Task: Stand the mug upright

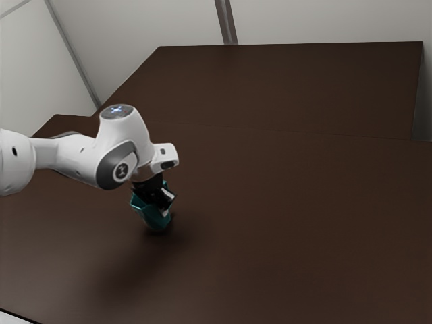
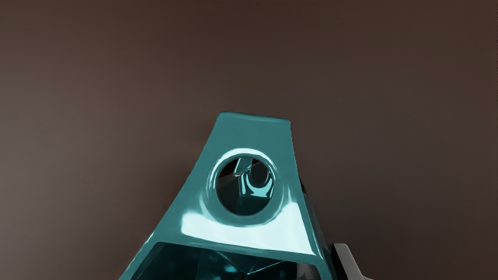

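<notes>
The teal faceted mug (image 1: 152, 214) is tilted beneath the arm in the exterior view, low over the dark table, its mouth toward the view's upper left. My black gripper (image 1: 162, 204) reaches down over it and is shut on its wall. In the wrist view the mug (image 2: 249, 132) shows a flat face with a round hole, above its dark mouth. There the gripper (image 2: 322, 270) has one grey finger outside the wall and a grey part showing inside the mouth. The mug's base is hidden there.
The dark brown table (image 1: 290, 202) stretches toward the exterior view's right and back. Pale walls (image 1: 324, 20) stand behind it. A light strip (image 1: 13, 318) shows at the exterior view's lower left corner.
</notes>
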